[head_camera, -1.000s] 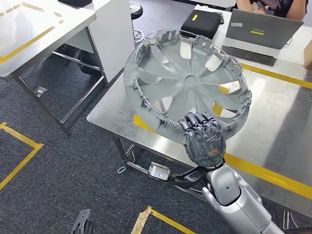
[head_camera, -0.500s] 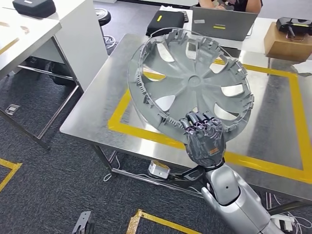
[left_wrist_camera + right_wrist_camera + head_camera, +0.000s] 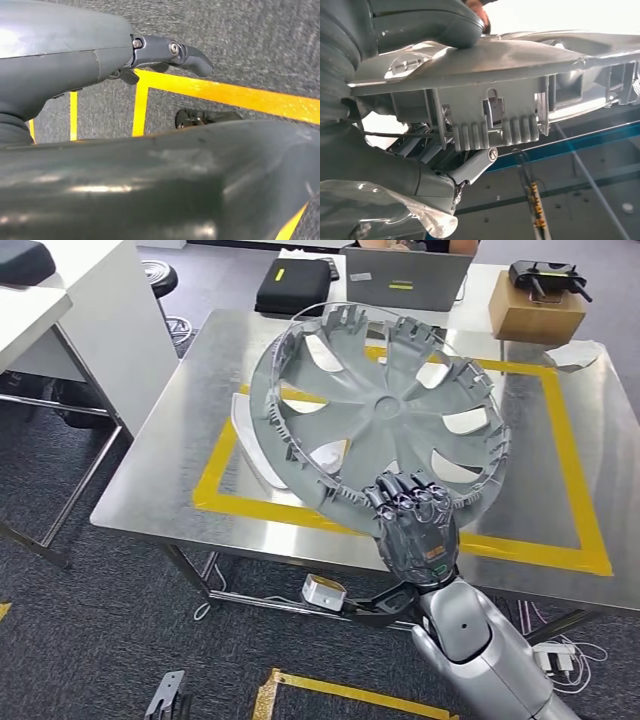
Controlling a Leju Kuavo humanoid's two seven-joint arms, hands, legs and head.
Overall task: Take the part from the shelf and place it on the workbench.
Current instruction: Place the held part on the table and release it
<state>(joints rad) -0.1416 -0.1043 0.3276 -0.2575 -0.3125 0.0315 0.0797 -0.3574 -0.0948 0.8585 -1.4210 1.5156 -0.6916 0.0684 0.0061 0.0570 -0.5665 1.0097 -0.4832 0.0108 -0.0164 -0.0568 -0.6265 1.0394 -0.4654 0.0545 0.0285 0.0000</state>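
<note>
The part is a large grey plastic wheel cover (image 3: pixel 385 405) with spokes and a clipped rim. My right hand (image 3: pixel 415 525) grips its near rim and holds it tilted in the air above the steel workbench (image 3: pixel 166 470), over the yellow tape rectangle (image 3: pixel 573 480). In the right wrist view the cover's rim (image 3: pixel 490 115) lies between my thumb (image 3: pixel 433 20) and the darker fingers (image 3: pixel 433 182). My left hand (image 3: pixel 170 698) hangs low beside my body with nothing in it, and the left wrist view has a dark finger (image 3: pixel 170 50) stretched out over the carpet.
A pale plastic sheet (image 3: pixel 253 445) lies on the bench under the cover's left side. At the bench's far end stand a laptop (image 3: pixel 400 278), a black case (image 3: pixel 290 285) and a cardboard box (image 3: pixel 532 305). A white table (image 3: pixel 98 320) stands to the left.
The whole picture has shifted, so the camera has turned and the workbench is now centred in front of me. The wheel cover stays held in my right hand the same way.
</note>
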